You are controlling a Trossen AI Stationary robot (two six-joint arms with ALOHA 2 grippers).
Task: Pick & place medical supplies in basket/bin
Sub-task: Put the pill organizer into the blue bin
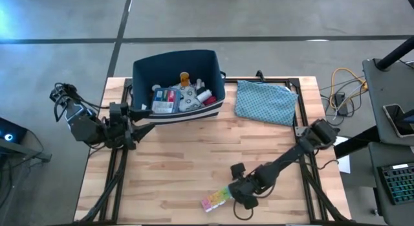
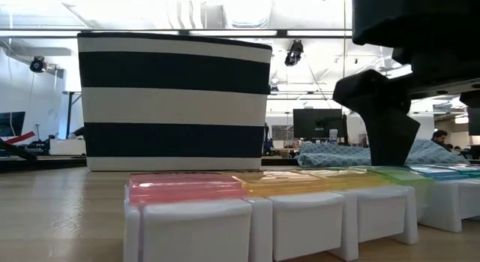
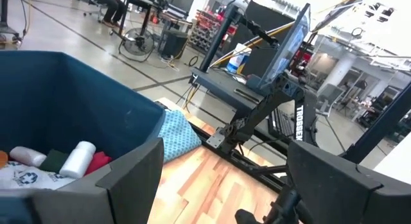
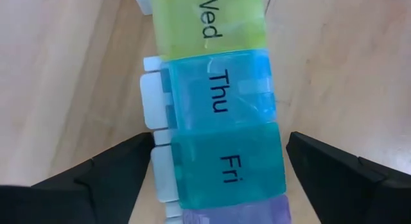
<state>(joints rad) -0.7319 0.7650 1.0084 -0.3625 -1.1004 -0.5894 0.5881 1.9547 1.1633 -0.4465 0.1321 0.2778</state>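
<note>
The rainbow pill organizer (image 1: pixel 215 199) lies flat near the table's near edge, its pink end closest in the low view (image 2: pixel 187 188). My right gripper (image 1: pixel 240 195) is open, pointing down over the organizer's blue end; in the right wrist view (image 4: pixel 221 142) the fingers stand on either side of the Thu and Fri boxes (image 4: pixel 225 160). The navy bin (image 1: pixel 145 70) stands at the far side with several supplies (image 1: pixel 178 96) inside. My left gripper (image 1: pixel 147 120) is open beside the bin's near left corner and holds nothing (image 3: pixel 237 198). My right gripper straddles the organizer across its length, from above. One finger (image 4: pixel 122 169) stands right at the white latch tabs (image 4: pixel 157 163); whether it touches them I cannot tell. The other finger (image 4: pixel 334 172) is apart from the organizer's side. The organizer rests on the table.
A teal patterned pouch (image 1: pixel 265 101) lies to the right of the bin at the far edge. Bare wood spreads between the bin and the organizer (image 1: pixel 194 155). Black frame rails run along the table's left and right edges (image 1: pixel 119 168).
</note>
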